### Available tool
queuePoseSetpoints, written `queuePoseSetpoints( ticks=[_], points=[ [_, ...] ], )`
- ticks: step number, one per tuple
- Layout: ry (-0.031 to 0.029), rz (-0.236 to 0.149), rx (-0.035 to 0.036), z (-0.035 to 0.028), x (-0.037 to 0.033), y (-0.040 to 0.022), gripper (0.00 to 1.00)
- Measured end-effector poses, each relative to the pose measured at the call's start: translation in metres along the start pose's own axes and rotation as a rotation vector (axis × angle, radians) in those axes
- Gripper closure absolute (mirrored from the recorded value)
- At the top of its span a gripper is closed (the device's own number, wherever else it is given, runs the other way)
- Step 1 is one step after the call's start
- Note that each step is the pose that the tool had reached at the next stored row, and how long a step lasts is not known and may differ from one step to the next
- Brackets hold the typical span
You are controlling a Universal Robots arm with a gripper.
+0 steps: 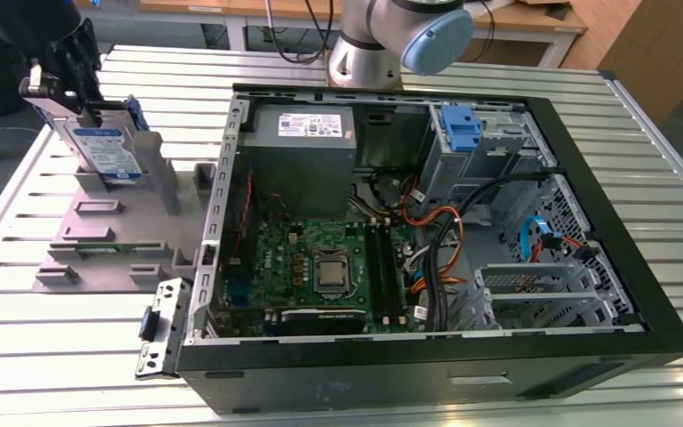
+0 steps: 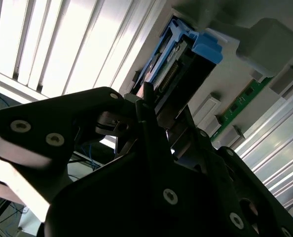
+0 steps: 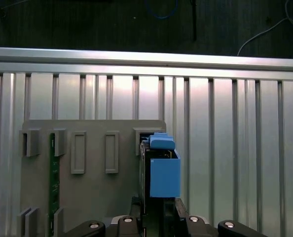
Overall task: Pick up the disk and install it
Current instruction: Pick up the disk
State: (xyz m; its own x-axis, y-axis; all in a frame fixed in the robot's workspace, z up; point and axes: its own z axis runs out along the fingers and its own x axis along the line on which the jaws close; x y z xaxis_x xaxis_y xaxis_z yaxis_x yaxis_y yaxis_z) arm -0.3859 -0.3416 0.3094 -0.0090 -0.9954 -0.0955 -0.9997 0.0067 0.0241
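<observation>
Disk (image 1: 107, 149) stands on edge at the far end of a grey stand (image 1: 104, 240), at the exterior view's left, with the claw (image 1: 77, 108) pinching its top edge. There the fingertips are hard to make out against the dark arm. The second wrist view shows the fingers (image 2: 149, 111) pressed close on either side of the connector end. The white label shows in the exterior view, while both wrist views catch the drive edge-on, mostly blue frame. Whether its lower end rests in the stand or hangs just above, I cannot tell. A thin green board (image 3: 52, 187) sits in the stand. An open computer case (image 1: 626, 294) lies at the exterior view's right on the slatted table (image 1: 33, 356).
</observation>
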Motion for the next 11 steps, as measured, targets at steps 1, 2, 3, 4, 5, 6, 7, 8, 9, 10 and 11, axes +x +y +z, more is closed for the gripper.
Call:
queuePoseSetpoints(
  ticks=[1, 2, 3, 4, 5, 6, 7, 8, 9, 10, 11],
  points=[
    [0.0001, 0.0, -0.0002, -0.0001, 0.0, 0.0, 0.65],
    [0.0002, 0.0, -0.0003, -0.0002, 0.0, 0.0, 0.65],
    [0.0098, 0.0, -0.0004, -0.0003, -0.0002, 0.0, 0.65],
    [0.0183, 0.001, -0.0003, -0.0002, -0.0004, 0.0, 0.65],
    [0.0228, 0.001, 0.0, -0.0001, -0.0007, 0.0, 0.65],
    [0.0233, 0.001, 0.0, 0.0, -0.0009, 0.0, 0.65],
    [0.0234, 0.001, 0.0, 0.0, -0.001, 0.0, 0.65],
    [0.0235, 0.0, 0.0, 0.0, -0.001, 0.0, 0.65],
    [0.026, 0.001, -0.0001, 0.0, -0.0015, 0.0, 0.65],
    [0.0337, 0.001, 0.0, 0.0, -0.0018, 0.0, 0.65],
    [0.0414, 0.001, 0.0, 0.0, -0.0019, 0.0, 0.65]
  ],
)
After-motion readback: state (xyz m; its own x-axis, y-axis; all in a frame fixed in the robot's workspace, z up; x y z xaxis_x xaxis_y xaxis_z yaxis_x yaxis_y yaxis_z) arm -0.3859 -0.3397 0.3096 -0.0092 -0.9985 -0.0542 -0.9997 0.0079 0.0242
